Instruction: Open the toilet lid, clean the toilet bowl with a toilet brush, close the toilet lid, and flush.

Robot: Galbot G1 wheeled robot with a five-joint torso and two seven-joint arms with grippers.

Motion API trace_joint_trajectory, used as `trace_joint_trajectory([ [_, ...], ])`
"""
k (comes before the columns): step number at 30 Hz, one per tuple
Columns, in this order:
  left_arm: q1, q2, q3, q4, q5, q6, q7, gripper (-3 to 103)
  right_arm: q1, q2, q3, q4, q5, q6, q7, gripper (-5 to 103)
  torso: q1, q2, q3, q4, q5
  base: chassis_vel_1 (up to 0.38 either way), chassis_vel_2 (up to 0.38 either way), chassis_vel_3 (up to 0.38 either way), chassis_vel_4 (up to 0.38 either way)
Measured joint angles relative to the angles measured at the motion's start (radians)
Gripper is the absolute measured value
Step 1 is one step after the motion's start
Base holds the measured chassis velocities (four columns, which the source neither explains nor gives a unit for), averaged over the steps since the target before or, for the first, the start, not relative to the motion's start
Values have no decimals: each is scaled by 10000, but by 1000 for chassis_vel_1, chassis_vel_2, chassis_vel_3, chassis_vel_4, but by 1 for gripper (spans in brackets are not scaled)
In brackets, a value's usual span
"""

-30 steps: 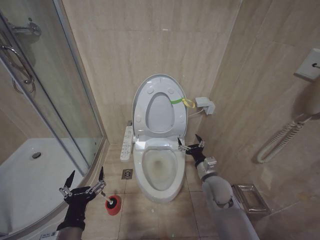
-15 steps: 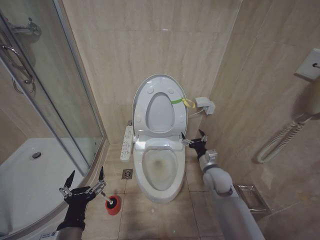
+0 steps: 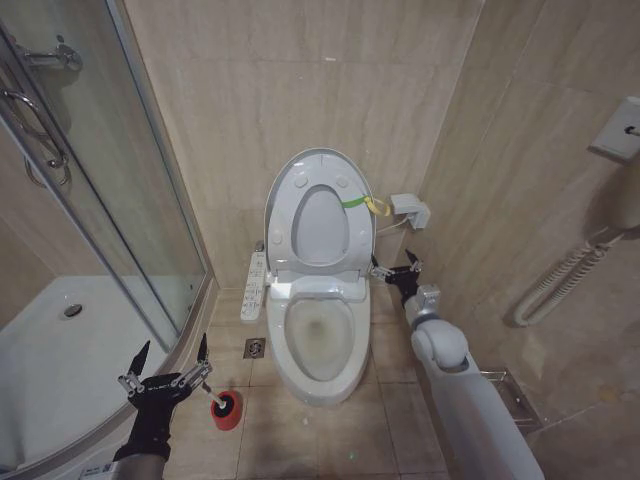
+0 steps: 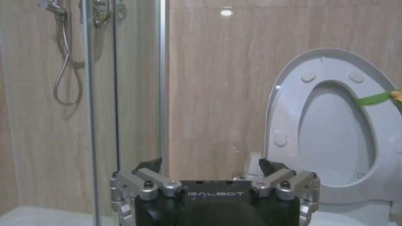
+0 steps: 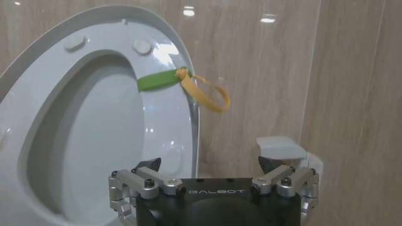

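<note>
Two grippers spread | right gripper (image 3: 396, 270) arm outstretched, beside upright toilet lid (image 3: 318, 215) | left gripper (image 3: 170, 360) low, near toilet brush (image 3: 214, 398)

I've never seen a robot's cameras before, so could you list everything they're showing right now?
toilet lid: one, white, raised upright against the back wall, with a green and yellow band tied at its edge
toilet bowl: one, white, open, on the floor in the middle
button strip: one, white, along the bowl's side toward the shower
toilet brush: one, black head, standing in a red cup on the floor by the shower
floor drain: one, metal, beside the bowl
shower glass: one curved enclosure, clear, on the robot's left
wall box: one, white, near the lid
left gripper: one, black and silver, jaws open, low beside the red cup
right gripper: one, black and silver, jaws open, beside the lid's base
</note>
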Motion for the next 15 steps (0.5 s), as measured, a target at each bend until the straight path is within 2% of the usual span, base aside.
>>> trace_joint_trajectory([
  [2, 0, 0, 0, 0, 0, 0, 0, 100, 592, -2, -83, -313, 38, -63, 138, 100, 0, 0, 0, 0, 0, 0, 0, 0, 0],
  [15, 0, 0, 0, 0, 0, 0, 0, 100, 1324, -331, 80, -632, -68, -67, 163, 100, 0, 0, 0, -2, 0, 0, 0, 0, 0],
])
